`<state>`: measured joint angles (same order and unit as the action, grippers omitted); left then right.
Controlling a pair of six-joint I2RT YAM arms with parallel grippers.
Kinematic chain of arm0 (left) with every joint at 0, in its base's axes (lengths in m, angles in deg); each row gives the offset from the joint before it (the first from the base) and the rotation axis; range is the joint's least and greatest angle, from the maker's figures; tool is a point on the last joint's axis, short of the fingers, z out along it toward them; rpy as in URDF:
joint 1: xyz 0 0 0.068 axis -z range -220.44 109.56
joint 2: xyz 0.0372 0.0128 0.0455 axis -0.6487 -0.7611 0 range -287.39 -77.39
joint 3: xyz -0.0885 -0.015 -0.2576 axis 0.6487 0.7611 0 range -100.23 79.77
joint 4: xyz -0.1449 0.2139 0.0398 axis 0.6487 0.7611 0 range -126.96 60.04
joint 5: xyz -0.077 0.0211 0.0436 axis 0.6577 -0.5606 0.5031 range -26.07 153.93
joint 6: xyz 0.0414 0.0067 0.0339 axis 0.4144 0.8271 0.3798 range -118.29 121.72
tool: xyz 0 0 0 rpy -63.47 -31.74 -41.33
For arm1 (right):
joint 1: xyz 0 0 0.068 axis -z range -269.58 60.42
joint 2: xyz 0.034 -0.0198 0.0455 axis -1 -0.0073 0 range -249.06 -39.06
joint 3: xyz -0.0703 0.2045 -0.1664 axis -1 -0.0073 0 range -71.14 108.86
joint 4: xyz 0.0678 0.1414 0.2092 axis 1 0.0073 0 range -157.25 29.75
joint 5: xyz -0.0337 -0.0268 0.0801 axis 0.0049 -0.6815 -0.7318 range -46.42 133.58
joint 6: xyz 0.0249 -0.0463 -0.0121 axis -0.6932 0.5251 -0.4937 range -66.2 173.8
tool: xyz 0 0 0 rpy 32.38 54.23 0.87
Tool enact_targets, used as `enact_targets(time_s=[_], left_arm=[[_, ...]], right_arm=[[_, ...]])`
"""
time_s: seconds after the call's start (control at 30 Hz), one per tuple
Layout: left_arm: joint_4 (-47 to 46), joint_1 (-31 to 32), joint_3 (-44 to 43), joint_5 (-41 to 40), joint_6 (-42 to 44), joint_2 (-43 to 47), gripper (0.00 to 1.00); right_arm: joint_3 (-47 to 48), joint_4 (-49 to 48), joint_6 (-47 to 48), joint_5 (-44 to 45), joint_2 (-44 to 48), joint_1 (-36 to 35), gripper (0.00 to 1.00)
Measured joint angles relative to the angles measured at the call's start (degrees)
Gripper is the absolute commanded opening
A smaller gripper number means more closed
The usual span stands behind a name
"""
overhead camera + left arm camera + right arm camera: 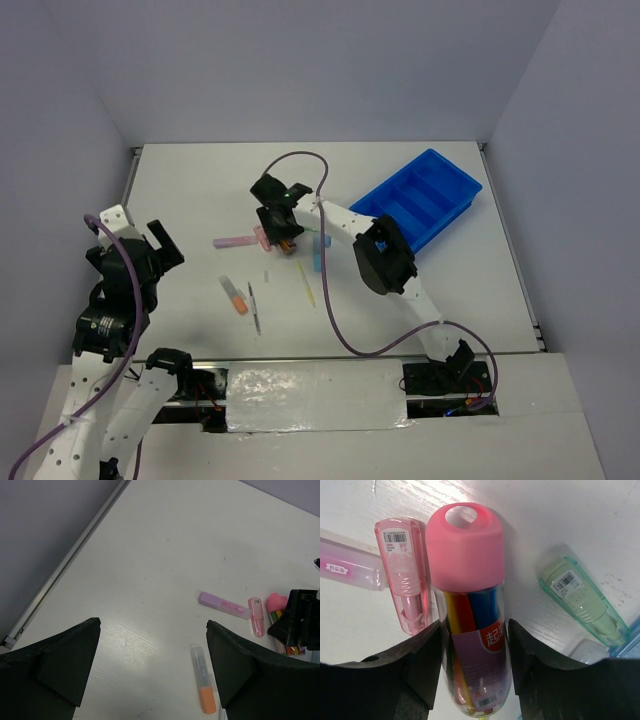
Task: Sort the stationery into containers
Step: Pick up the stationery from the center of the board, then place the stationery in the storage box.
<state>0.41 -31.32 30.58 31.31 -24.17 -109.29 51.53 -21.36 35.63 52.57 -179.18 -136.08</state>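
My right gripper [475,642] straddles the pink-capped pen tube [465,545] lying on the table, fingers along its sides for a lift toward the blue tray [430,195]. It's pinched. Left gripper [152,625] hangs wide, out of the way.

The white tabletop [200,190] holds a bright blue tray [420,205] at its far right. The tray sits at a slant and has long slots side by side. Near the middle lies a clear tube with a pink cap [467,605], full of colored pens. Just beside it lies a clear pink pen [405,575], and past that a lilac pen [224,605]. On the tube's other side, a bit apart, lies a pale green pen [582,602], with a light blue pen [318,255] next to it. Nearer the front lie an orange marker [202,680], a thin grey pen [254,306] and a thin yellow pen [305,283], all apart.
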Motion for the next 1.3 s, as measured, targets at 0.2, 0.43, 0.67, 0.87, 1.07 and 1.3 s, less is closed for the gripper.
enact_targets(time_s=[0.2,0.43,0.67,0.87,1.07,1.3], left_arm=[[0.0,0.0,0.0,0.3,0.0,-0.2,0.99],[-0.1,0.0,0.0,0.5,0.0,-1.1,0.99],[-0.4,0.0,0.0,1.0,0.1,-1.5,0.99],[-1.2,0.0,0.0,2.1,0.2,-6.0,0.99],[-1.6,0.0,0.0,3.4,0.2,-6.6,0.99],[-1.7,0.0,0.0,3.3,0.2,-6.3,0.99]], right_arm=[[-3.0,-0.9,1.0,-0.3,2.6,0.1,0.0],[-21.4,-8.6,11.4,-6.2,26.9,3.9,0.0],[-43.8,-17.9,31.5,-4.8,56.0,20.3,0.0],[-57.1,-20.2,40.1,-3.5,58.2,26.2,0.0],[-60.0,-21.2,45.5,-5.0,57.7,26.2,0.0],[-59.3,-22.2,46.5,-6.4,51.2,27.3,0.11]])
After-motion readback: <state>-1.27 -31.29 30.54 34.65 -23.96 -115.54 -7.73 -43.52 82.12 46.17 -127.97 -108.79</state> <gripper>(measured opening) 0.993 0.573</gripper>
